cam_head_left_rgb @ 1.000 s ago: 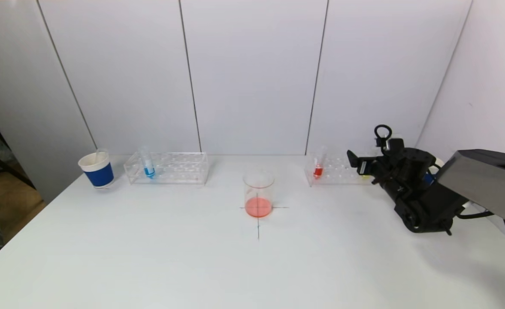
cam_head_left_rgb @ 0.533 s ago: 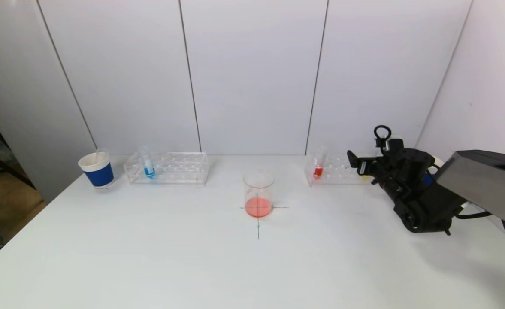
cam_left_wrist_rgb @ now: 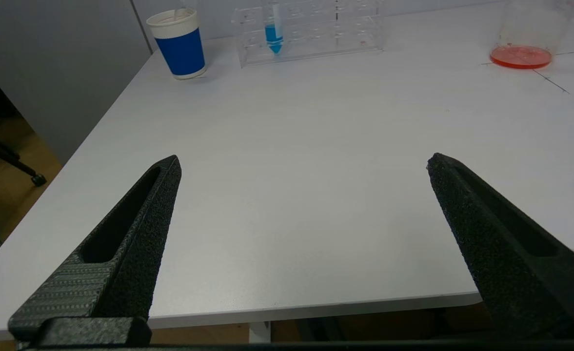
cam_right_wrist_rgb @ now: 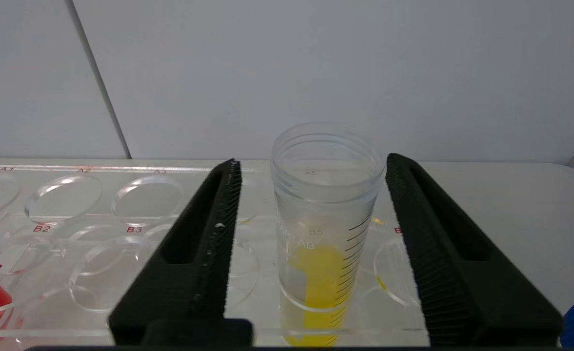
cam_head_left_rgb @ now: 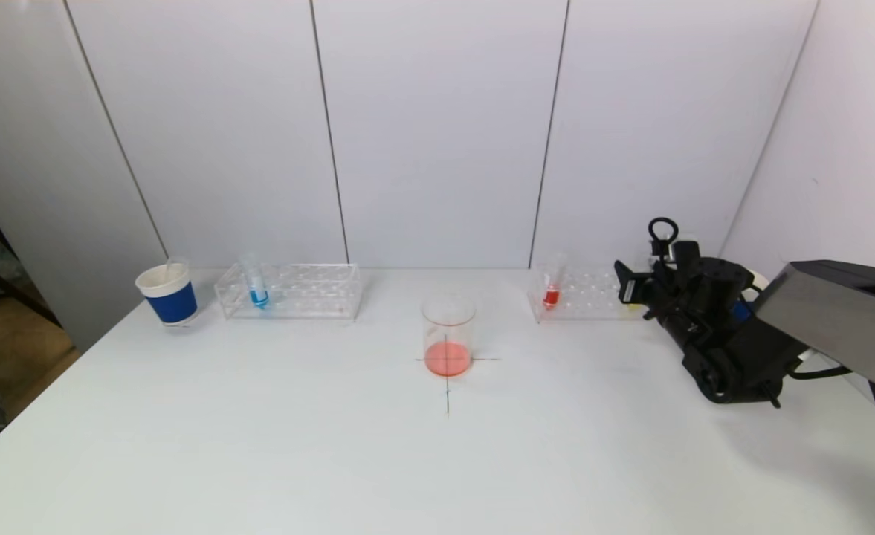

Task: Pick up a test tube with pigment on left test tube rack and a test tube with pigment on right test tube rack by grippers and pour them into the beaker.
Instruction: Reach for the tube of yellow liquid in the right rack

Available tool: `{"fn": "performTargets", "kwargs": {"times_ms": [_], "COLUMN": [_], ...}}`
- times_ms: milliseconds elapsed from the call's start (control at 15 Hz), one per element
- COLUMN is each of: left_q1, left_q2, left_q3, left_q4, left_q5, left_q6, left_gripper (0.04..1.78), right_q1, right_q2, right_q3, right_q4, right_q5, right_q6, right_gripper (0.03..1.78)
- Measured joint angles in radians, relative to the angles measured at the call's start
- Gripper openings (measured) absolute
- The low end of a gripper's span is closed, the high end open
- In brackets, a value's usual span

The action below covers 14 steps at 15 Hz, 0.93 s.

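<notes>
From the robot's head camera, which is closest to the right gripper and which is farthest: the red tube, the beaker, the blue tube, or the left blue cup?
Measured from the right gripper, at the right rack:
1. Red tube, just to its left in the same rack.
2. Beaker, mid-table.
3. Blue tube, in the left rack.
4. Blue cup, far left edge.

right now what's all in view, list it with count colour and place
table: 1, white, under everything
beaker: 1, clear with orange-red liquid, table centre
racks: 2, clear, back left and back right
blue tube: 1, in left rack
red tube: 1, in right rack
yellow tube: 1, in right rack, between right hand's fingers
cups: 2, blue and white, far left and far right
left hand: open, near table's front edge
right hand: around yellow tube, gaps both sides
</notes>
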Motion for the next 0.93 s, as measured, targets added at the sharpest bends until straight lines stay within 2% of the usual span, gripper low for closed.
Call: {"fn": "performTargets", "kwargs": {"times_ms": [133,200,933], "left_q1": [0.0,0.0,0.0], "left_q2": [0.0,0.0,0.0], "left_q3": [0.0,0.0,0.0], "left_q4": [0.0,0.0,0.0], "left_q5": [0.0,0.0,0.0], "left_q6": [0.0,0.0,0.0], "left_gripper": [1.76,1.76,1.76], "right_q1": [-0.001,-0.001,-0.002], "right_q2": [0.0,0.0,-0.012], "right_q3": [0.002,0.003,0.006], "right_q4": [-0.001,-0.002,0.001], "right_q5": [-0.002,-0.004,-0.005], "right_q6": [0.0,-0.001,-0.006], "right_gripper": [0.58,0.52,0.53]}}
